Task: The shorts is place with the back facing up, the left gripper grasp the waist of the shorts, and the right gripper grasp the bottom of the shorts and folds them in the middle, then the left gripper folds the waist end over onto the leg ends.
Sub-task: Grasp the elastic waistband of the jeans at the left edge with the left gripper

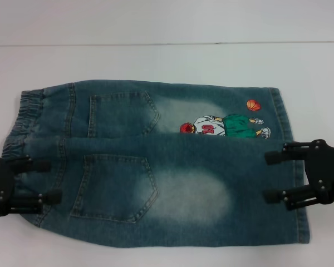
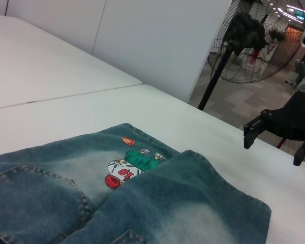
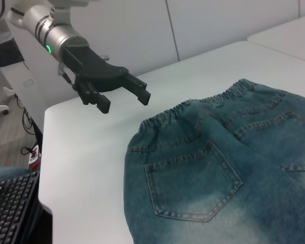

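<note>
The blue denim shorts [image 1: 172, 189] lie flat on the white table [image 1: 156, 61], back pockets up, the near half folded over the far half. The elastic waist [image 1: 28, 117] points left and the leg ends [image 1: 289, 128] right. A cartoon basketball print [image 1: 222, 125] shows on the uncovered far strip. My left gripper [image 1: 44, 181] is open at the waist edge; in the right wrist view this left gripper [image 3: 124, 101] hangs above the table, apart from the cloth [image 3: 218, 178]. At the leg ends my right gripper [image 1: 267, 176] is open and holds nothing; in the head view its fingertips show over the cloth.
A seam [image 1: 156, 43] crosses the table behind the shorts. A standing fan [image 2: 254, 40] is on the floor beyond the table's right side. A keyboard [image 3: 10, 208] sits below the table's left edge. Bare tabletop surrounds the shorts.
</note>
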You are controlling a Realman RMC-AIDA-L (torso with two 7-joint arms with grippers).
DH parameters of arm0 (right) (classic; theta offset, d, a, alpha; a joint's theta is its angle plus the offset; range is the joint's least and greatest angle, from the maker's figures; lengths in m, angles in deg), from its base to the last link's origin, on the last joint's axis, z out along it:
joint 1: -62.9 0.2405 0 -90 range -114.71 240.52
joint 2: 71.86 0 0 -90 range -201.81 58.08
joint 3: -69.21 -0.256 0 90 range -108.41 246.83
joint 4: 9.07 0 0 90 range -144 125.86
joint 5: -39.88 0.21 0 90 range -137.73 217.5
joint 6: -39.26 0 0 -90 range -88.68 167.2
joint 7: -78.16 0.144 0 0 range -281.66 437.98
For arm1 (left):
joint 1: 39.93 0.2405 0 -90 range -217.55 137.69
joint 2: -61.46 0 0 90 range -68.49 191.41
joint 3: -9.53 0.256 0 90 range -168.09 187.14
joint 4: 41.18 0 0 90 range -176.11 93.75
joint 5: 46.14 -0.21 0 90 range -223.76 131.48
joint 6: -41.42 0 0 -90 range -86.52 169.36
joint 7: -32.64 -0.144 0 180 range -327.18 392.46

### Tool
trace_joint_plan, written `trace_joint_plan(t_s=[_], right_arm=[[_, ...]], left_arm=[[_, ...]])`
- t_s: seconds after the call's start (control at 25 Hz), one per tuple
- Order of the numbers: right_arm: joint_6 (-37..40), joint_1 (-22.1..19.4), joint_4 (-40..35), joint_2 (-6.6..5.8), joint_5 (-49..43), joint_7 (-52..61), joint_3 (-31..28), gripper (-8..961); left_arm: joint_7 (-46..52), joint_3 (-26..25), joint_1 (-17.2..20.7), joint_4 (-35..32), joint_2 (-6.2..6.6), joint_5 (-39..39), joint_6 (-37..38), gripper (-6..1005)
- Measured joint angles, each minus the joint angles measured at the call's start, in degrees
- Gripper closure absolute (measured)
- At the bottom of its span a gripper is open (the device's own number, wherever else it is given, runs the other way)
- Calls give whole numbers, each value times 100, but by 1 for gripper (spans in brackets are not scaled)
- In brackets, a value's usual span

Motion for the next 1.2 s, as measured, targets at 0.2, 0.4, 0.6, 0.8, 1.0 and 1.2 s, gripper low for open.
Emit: trace_joint_plan(t_s=[0.2,0.4,0.6,0.8,1.0,1.2], right_arm=[[-60,-1,8,0,-65,8,7,39],[-19,-2,11,0,-65,8,10,39],[-10,-2,11,0,-56,8,41,38],[-8,-2,16,0,-55,8,58,38],[-8,-8,47,0,-35,-24,63,38],[-32,-9,69,0,-30,-43,54,38]], left_arm=[[2,6,-7,-4,4,-7,-27,95],[3,14,-28,-4,15,-24,-24,94],[4,15,-33,-4,15,-24,-31,94],[16,14,-34,-4,14,-23,-24,95],[59,14,-37,-4,16,-23,5,95],[178,-5,-23,-97,13,-32,-112,96]])
